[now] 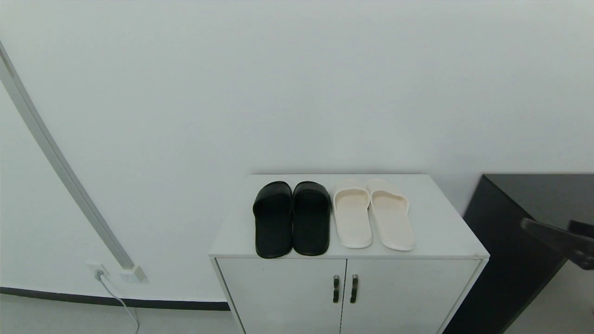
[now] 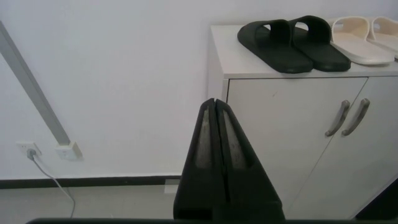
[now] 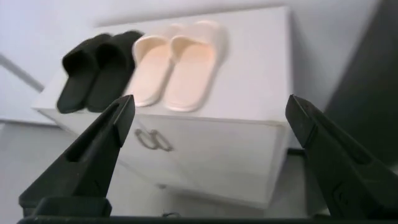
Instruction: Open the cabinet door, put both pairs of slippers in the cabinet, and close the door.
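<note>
- the cabinet [image 1: 445,232] is white and stands against a white wall [image 1: 297,93]; no print on it is large enough to read.
- its 2 doors [image 1: 283,297] are shut, with 2 dark handles [image 1: 336,288] upright and side by side at the middle seam.
- the black slippers [image 1: 292,218] lie on the cabinet top, on its left half, the 2 touching each other, straps toward the wall and heels at the front edge.
- the cream slippers [image 1: 373,213] lie just beside them on the right, pointing the same way, heels a little back from the edge.
- the left gripper [image 2: 214,106] is pressed closed, its 2 fingers flat against each other; it sits low, left of the cabinet and a little above the level of its top, pointing toward the cabinet's left front corner.
- the right gripper [image 3: 210,102] is spread wide and holds nothing; it hangs out to the right of the cabinet, apart from it, above the height of the top, in front of a black unit [image 1: 510,241].
- from the right wrist the cream pair and the handles sit between the spread fingers [image 3: 106,143], farther off.
- on the wall left of the cabinet a grey strip [image 1: 60,167] slants down to a socket [image 1: 96,268] with a cable [image 1: 121,304] plugged in.
</note>
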